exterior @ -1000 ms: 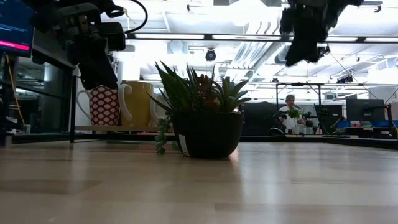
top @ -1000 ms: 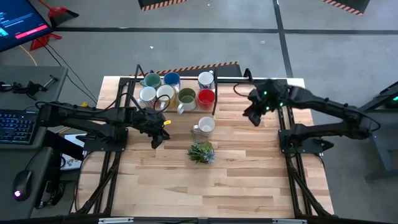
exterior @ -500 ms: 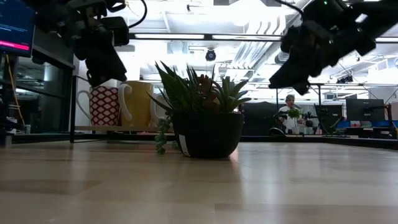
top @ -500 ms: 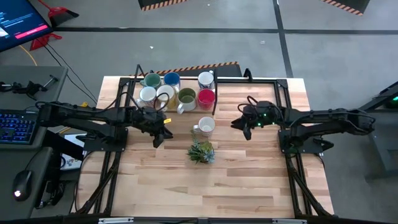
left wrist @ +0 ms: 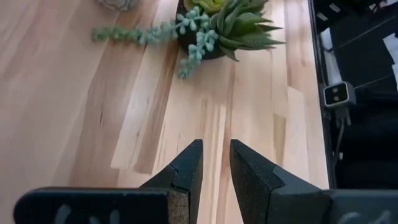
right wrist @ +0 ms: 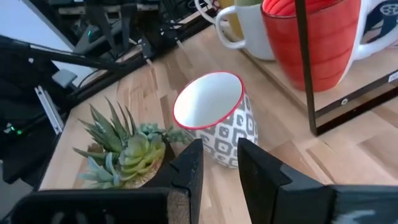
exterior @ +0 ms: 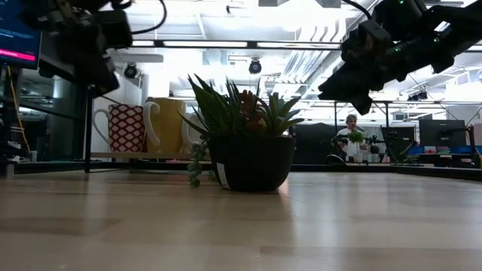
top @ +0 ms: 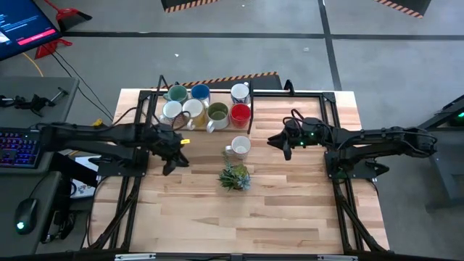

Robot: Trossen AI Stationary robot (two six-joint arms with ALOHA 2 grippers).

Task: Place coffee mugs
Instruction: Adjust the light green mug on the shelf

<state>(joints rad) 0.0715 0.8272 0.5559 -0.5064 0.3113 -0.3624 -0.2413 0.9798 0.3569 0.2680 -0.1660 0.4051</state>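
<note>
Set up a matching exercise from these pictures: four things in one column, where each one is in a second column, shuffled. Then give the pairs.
Things:
1. red ceramic mug
2. white patterned mug with a red rim
3. small spiky green plant in a dark pot
4. right gripper

Places:
A. alone on the bare wood, between the rack and the plant
B. in the air beside the lone mug, holding nothing
C. in the black-framed rack with other mugs
D. on the table, nearer the front edge than the lone mug

Pairs: 1-C, 2-A, 3-D, 4-B

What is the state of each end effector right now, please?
Left end effector: slightly open, holding nothing.
Right end effector: slightly open, holding nothing.
</note>
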